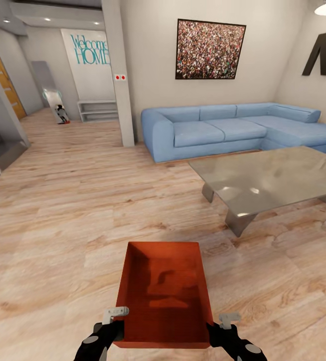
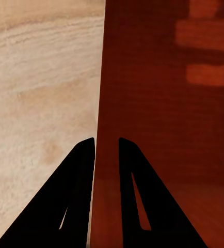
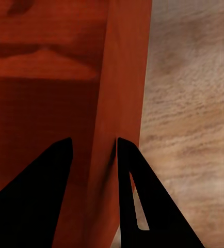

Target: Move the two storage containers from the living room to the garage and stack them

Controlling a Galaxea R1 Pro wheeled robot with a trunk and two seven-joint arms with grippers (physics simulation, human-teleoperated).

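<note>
An orange-red rectangular plastic storage container point(image 1: 165, 296) hung between both grippers above the light wood plank floor point(image 1: 52, 225). The left gripper point(image 2: 106, 147) clenched its left wall; the right gripper point(image 3: 93, 147) clenched its right wall.

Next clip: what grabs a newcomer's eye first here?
The orange-red storage container, low at centre over the wood floor, with the left pincer and right pincer each straddling a side wall. Behind it stand the blue sofa and glass coffee table.
</note>
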